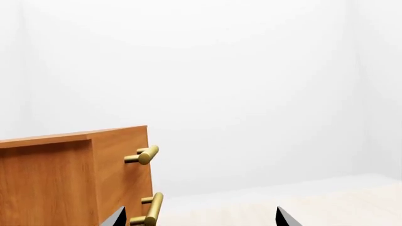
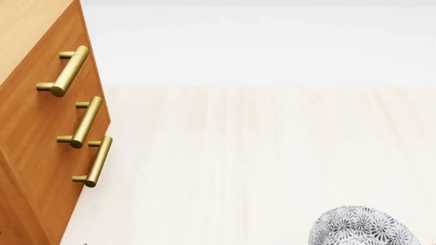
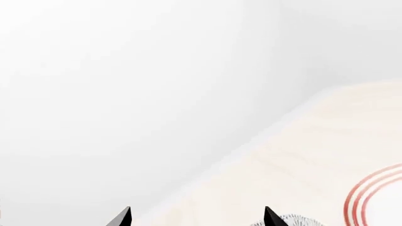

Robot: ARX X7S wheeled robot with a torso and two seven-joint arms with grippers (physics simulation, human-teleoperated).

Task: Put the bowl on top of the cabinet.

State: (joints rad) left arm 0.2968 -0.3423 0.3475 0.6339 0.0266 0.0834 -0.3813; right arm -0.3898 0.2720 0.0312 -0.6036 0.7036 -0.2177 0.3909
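Pale wood floor [image 2: 259, 153] w/ white walls behind; the cabinet [image 2: 34, 127] stands at the left, brass handles [image 2: 68, 71] facing out, and the bowl [image 2: 361, 227] sits low on the floor well right of it, top bare. Left gripper [image 1: 199, 219] and right gripper [image 3: 197, 217] both spread wide, nothing between the tips; a red-ringed plate [image 3: 377, 197] lies near the right one.

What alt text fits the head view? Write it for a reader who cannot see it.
A tall orange-brown wooden cabinet with three brass bar handles fills the left edge, seen from above. A pale wood floor spreads across the rest, meeting a white wall at the top. A grey-and-white floral bowl is cut off at the bottom right; no gripper shows.
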